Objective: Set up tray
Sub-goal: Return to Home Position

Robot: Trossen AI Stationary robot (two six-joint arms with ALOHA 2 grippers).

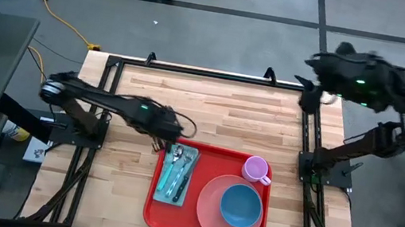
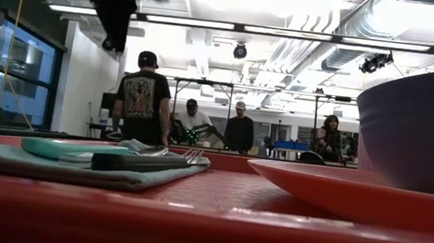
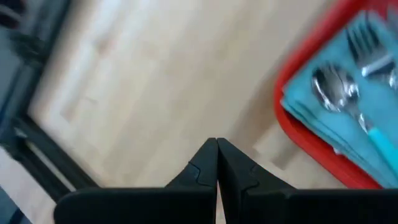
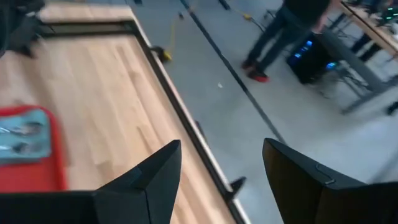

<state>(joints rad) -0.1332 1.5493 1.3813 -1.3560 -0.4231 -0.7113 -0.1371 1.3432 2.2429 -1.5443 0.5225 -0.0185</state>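
Observation:
The red tray [image 1: 216,162] lies on the wooden table near its front edge. On its left part rests a folded teal napkin [image 1: 177,176] bearing a spoon [image 3: 333,87], a fork [image 3: 367,43] and a dark-handled piece [image 2: 141,162]. My left gripper [image 1: 174,132] hangs above the table just beyond the tray's far left corner, its fingers [image 3: 217,163] shut and holding nothing. My right gripper [image 4: 221,177] stands open and empty, raised high over the table's far right corner [image 1: 314,80].
On the tray's right part sits a salmon-pink plate [image 1: 208,211] holding a blue bowl [image 1: 241,205], with a pink mug [image 1: 256,169] beyond it. Bare wood [image 1: 211,107] stretches from the tray to the table's far edge. People stand in the room behind [image 2: 146,99].

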